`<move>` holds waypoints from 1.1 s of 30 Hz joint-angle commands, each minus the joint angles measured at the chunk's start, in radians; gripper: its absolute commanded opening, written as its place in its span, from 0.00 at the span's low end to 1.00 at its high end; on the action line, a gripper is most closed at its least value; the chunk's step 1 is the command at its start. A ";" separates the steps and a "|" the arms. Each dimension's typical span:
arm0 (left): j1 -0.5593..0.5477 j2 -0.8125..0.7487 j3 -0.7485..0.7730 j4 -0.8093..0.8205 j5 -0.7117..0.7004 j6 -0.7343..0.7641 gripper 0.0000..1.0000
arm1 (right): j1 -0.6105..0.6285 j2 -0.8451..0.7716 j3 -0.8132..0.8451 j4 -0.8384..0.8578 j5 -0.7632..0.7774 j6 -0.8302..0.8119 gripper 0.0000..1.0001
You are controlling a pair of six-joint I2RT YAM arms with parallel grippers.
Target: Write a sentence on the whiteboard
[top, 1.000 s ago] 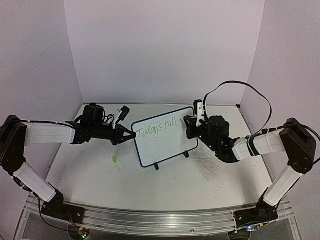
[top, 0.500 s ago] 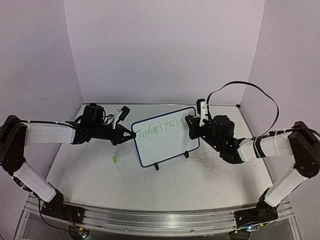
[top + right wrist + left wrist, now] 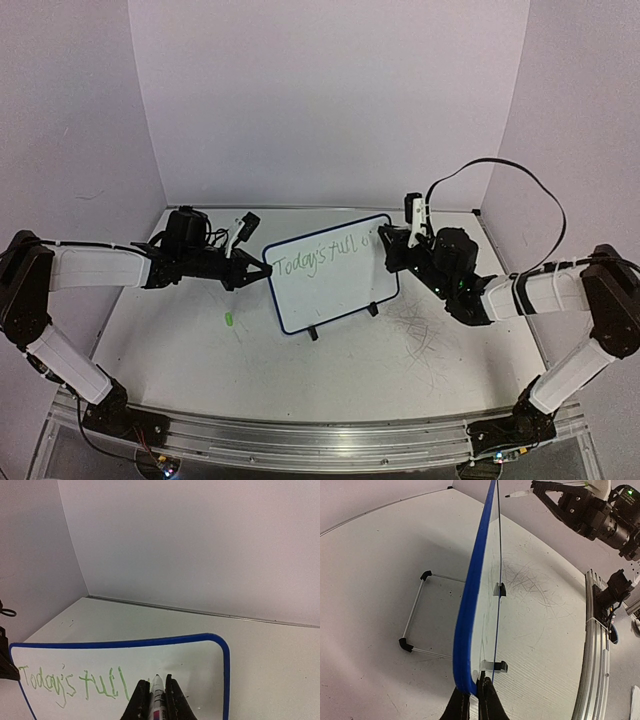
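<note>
Watching right gripper (image 3: 393, 250): sits further right and back than a second ago, cable loop arched higher, jaws clamped on marker (image 3: 157, 694). Left gripper (image 3: 262, 270) unchanged, pinched shut on left edge of whiteboard (image 3: 335, 295), which stands tilted at centre of table (image 3: 200, 360), between arms. Sentence (image 3: 316, 257) reads "Today's full" and start of next word so far. I can make out that start in top view; marker tip hides it in right wrist view. Tip-to-board contact: can't tell.
</note>
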 commanded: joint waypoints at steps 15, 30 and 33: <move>0.003 -0.013 0.017 -0.039 -0.090 0.079 0.00 | 0.000 0.083 0.093 0.033 0.094 -0.034 0.00; 0.003 -0.017 0.018 -0.039 -0.091 0.081 0.00 | 0.000 0.100 0.097 0.004 0.049 -0.040 0.00; 0.003 -0.018 0.017 -0.040 -0.093 0.081 0.00 | 0.002 0.097 0.087 -0.001 0.039 -0.033 0.00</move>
